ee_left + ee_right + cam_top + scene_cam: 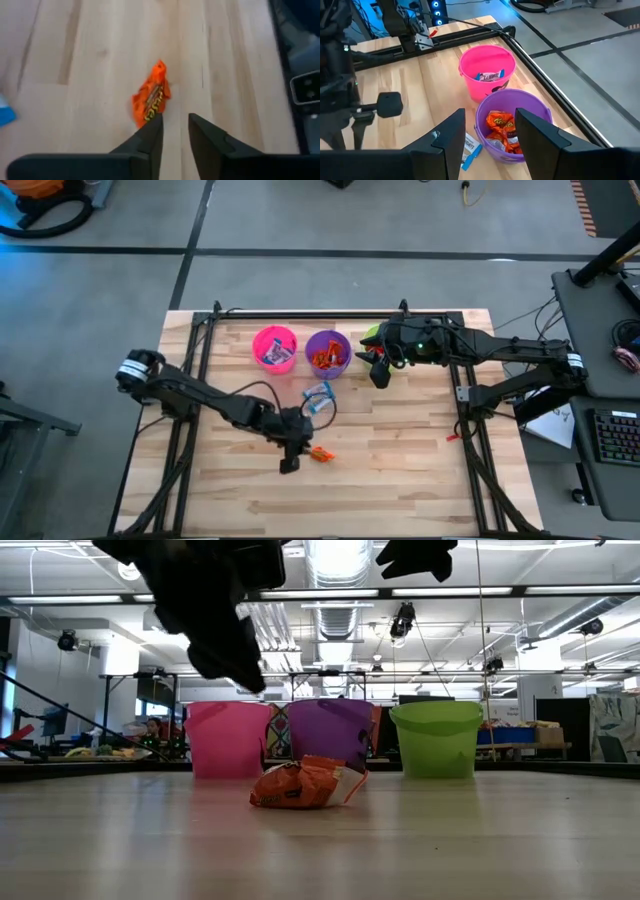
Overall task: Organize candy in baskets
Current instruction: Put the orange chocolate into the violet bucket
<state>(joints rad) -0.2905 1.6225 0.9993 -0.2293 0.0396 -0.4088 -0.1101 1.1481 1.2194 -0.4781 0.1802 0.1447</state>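
Note:
An orange-wrapped candy lies flat on the wooden table. My left gripper hovers above and just beside it, open by a narrow gap with nothing between the fingers. A blue-and-white candy lies in front of the purple basket, which holds orange candies. The pink basket holds blue-and-white ones. The green basket is mostly hidden under my right arm in the high view. My right gripper hangs open above the green basket.
The three baskets stand in a row near the table's far edge. A black metal frame runs along the far and side edges. Bare wood stretches across the near and right parts of the table.

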